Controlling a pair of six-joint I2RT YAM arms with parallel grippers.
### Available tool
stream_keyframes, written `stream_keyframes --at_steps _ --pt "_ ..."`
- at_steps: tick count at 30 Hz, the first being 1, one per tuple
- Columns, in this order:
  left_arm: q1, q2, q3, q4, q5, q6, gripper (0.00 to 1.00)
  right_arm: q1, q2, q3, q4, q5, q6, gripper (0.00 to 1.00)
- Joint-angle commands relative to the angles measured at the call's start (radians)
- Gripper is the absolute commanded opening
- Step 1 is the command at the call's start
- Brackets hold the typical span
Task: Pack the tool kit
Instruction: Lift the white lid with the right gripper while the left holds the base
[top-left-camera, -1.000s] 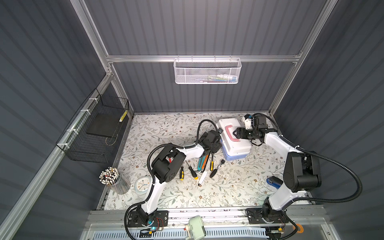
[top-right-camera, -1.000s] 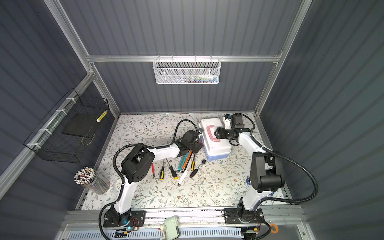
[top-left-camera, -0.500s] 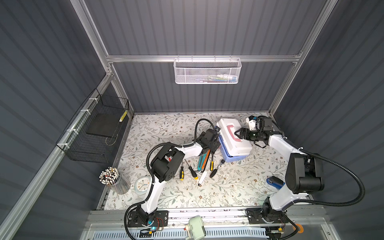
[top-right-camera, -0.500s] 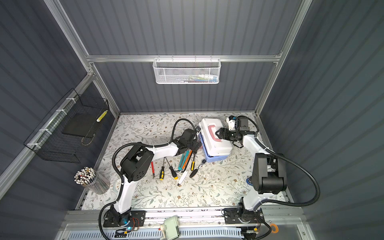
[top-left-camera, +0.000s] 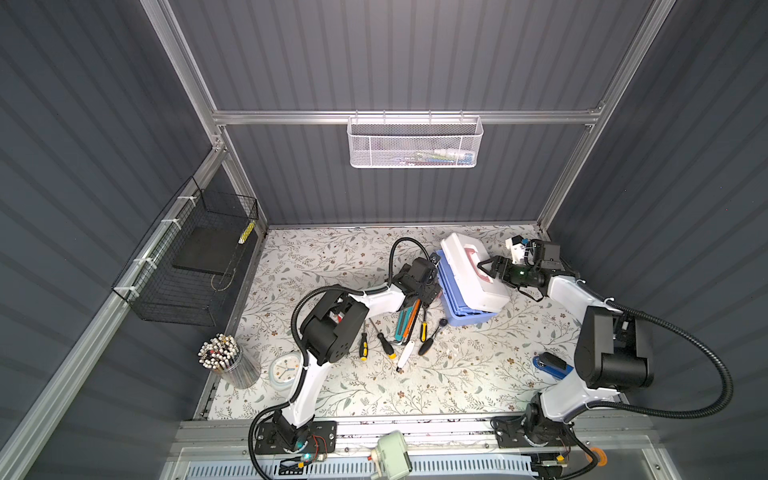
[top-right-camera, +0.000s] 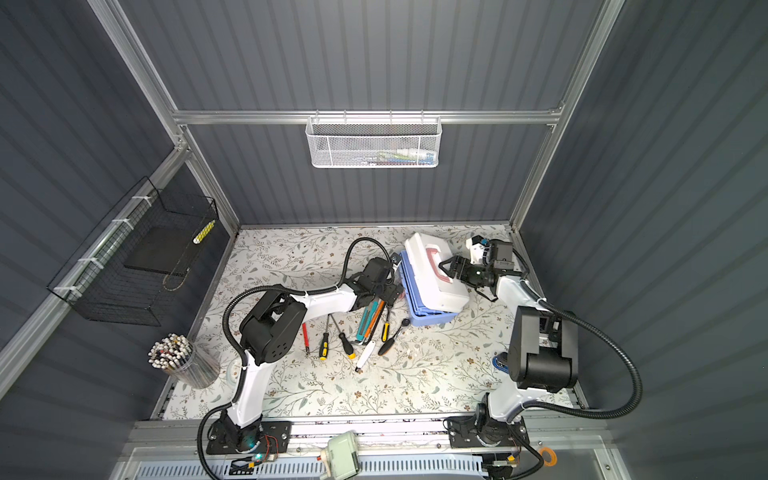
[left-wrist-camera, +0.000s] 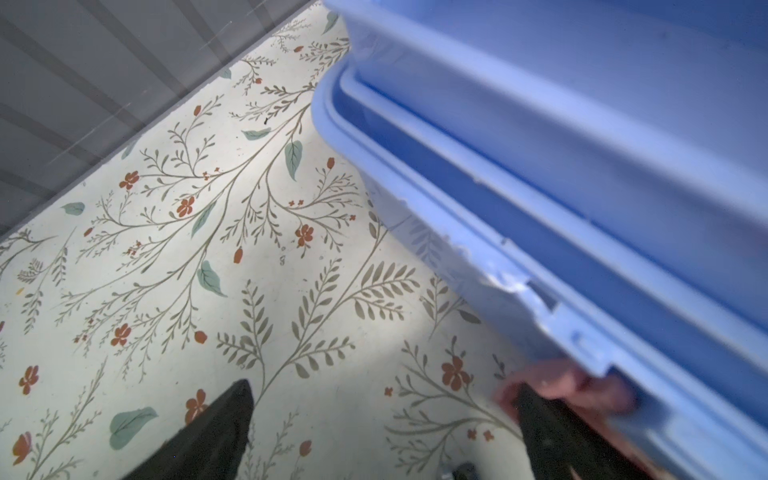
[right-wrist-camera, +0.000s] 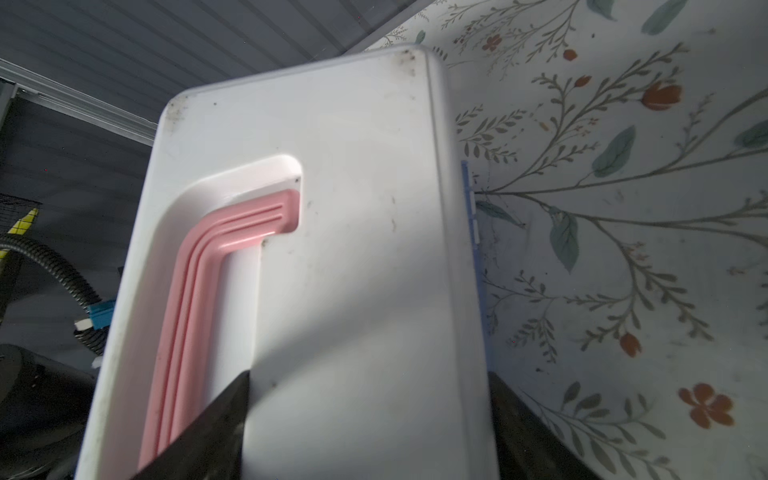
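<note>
Tool box (top-left-camera: 473, 321) sat at the back right of the floral table (top-left-camera: 324, 266), partly open. The white lid (top-left-camera: 484, 291) was tipped up, with the stepped blue trays (top-left-camera: 448, 282) fanned out below it on the left arm's side.

Right gripper (top-left-camera: 487, 270) was clamped across the lid. In the right wrist view, one finger (right-wrist-camera: 208, 436) sat in the recess by the pink handle (right-wrist-camera: 195, 299). The other finger (right-wrist-camera: 536, 436) was past the lid's (right-wrist-camera: 353, 249) outer edge, so the lid was pinched between them.

Left gripper (top-left-camera: 431, 292) was spread wide and carrying nothing, parked just beside the box's left side. In the left wrist view, one finger (left-wrist-camera: 208, 440) was over bare table. The other finger (left-wrist-camera: 557, 440) was right at the pink latch (left-wrist-camera: 569, 384), under the blue rim. Couldn't tell if it was touching.

Loose tools lay on the table outside the box, front-left of it and near the left arm:
- black-yellow screwdrivers (top-left-camera: 363, 348)
- teal knife (top-left-camera: 402, 325)
- red tool, seen in a top view beside the left arm's elbow

Blue stapler (top-left-camera: 548, 365) lay well apart from these, next to the right arm.
</note>
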Motion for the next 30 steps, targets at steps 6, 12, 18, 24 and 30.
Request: stream_keyframes --at_steps 6,12,18,24,30 --pt "0.016 -0.102 0.083 -0.180 0.026 -0.081 1.00 -0.024 0.014 -0.059 -0.063 -0.097 0.049 0.47" --pt "0.027 -0.159 0.091 -0.235 0.089 -0.112 1.00 -0.028 0.001 -0.052 -0.065 -0.088 0.053 0.47" --pt "0.029 -0.199 0.087 -0.274 0.113 -0.148 1.00 -0.028 -0.003 -0.033 -0.093 -0.063 0.040 0.47" --pt "0.033 -0.263 0.068 -0.208 0.330 -0.257 1.00 -0.028 -0.004 -0.026 -0.089 -0.064 0.045 0.47" --pt "0.035 -0.253 0.133 -0.203 0.539 -0.378 0.99 -0.028 -0.009 -0.016 -0.093 -0.063 0.049 0.47"
